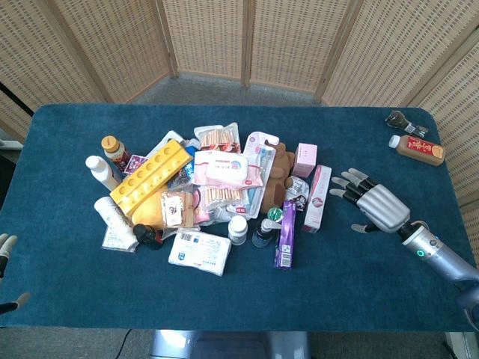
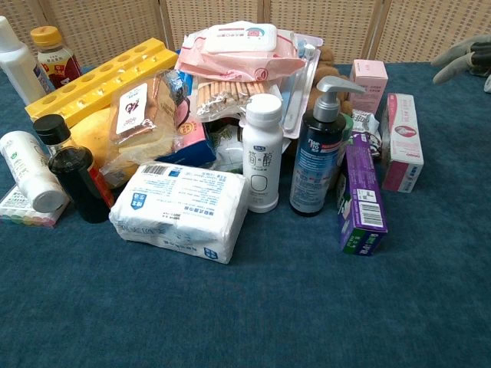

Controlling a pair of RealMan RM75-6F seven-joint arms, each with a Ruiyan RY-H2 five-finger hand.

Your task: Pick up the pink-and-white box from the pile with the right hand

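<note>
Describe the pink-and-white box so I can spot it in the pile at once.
Look at the pile's edge nearest the right hand. The pink-and-white box lies flat there, long and narrow, just beyond the purple box. Unlike the small pink box behind it, it is long, white on top with a pink end.

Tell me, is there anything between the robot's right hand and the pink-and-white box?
No. In the head view only bare blue tablecloth lies between the right hand and the pink-and-white box.
</note>
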